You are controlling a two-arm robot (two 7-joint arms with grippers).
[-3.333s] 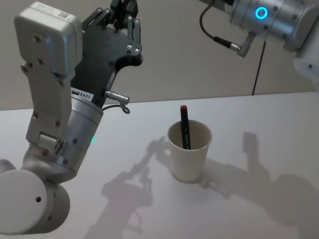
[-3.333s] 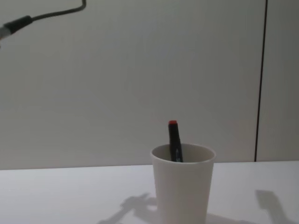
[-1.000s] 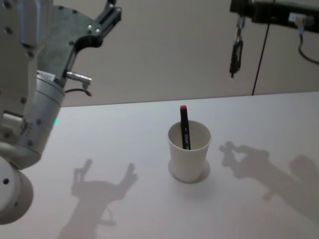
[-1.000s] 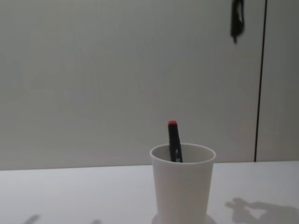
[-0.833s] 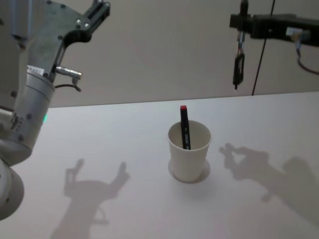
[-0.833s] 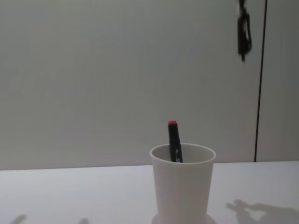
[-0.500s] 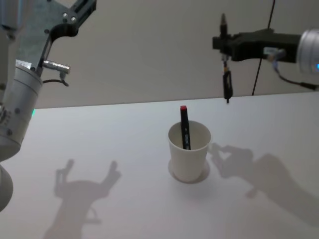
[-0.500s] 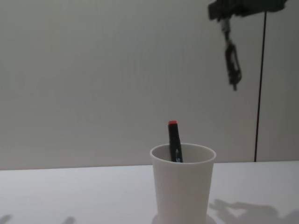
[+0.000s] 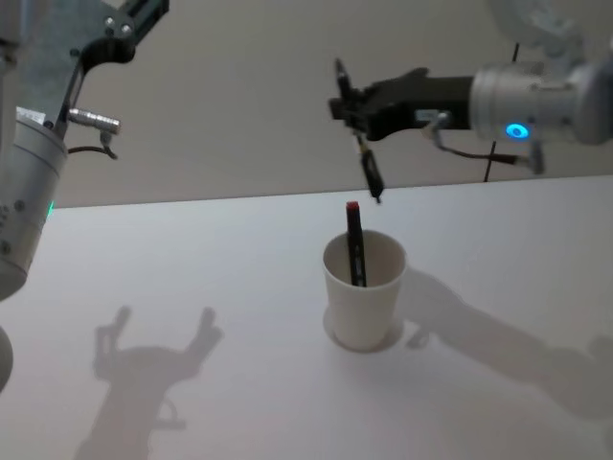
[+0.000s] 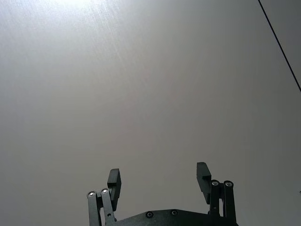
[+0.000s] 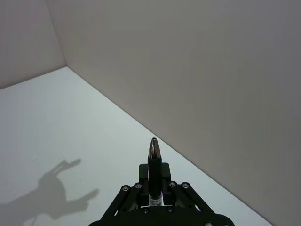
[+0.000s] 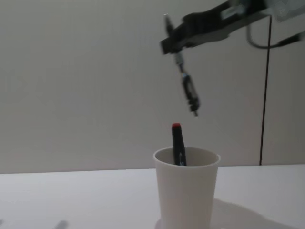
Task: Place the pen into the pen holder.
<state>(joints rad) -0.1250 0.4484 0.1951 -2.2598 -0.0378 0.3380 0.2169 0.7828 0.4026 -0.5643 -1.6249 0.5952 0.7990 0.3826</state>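
Meanwhile my left end effector (image 10: 160, 181) is idling wide open, raised at the left — my right end effector (image 9: 356, 113) is gripping the pen (image 9: 370, 174), dangling it above the pen holder (image 9: 363, 290) on the tabletop (image 9: 192, 268); next, I judge, lowering it in.
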